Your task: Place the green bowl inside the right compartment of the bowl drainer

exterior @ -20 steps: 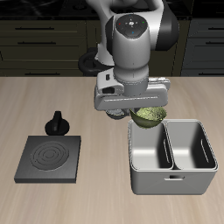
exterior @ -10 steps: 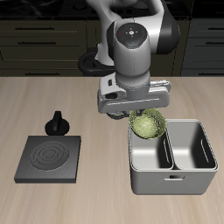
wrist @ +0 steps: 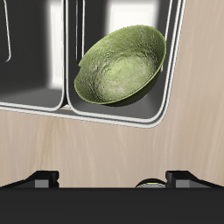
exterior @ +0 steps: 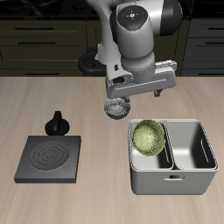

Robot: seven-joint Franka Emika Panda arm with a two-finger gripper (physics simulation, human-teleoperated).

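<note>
Currently the green bowl (exterior: 149,138) sits inside the bowl drainer (exterior: 172,178), in the well on the side toward the stove plate (exterior: 51,158), tipped steeply so its mottled olive inside faces up and outward. In the wrist view the bowl (wrist: 121,66) leans against the well's wall, rim near the divider, nothing gripping it.

Your gripper (exterior: 145,91) hangs above the table just behind the drainer, apart from the bowl. Only the two fingertip ends show in the wrist view, set well apart with wood and the dark speckled bowl's rim between them, so the jaws read as wide and empty.

Materials and shapes:
- Drainer: grey brushed metal, rectangular, rounded corners, a central divider, a slot handle on the near face. Two wells, equal and deep; the one away from the stove plate holds nothing.
- Green bowl: round, shallow, matte with a speckled glaze.
- Dark speckled bowl (exterior: 116,108): round, grey-blue, upright on the table behind the drainer, under the arm.
- Stove plate: flat black square with concentric rings, and a black knob-like piece (exterior: 58,123) just behind it.
- Table (exterior: 52,201): pale wood grain.

Count: two bowls, one drainer, one stove plate, one knob piece.
</note>
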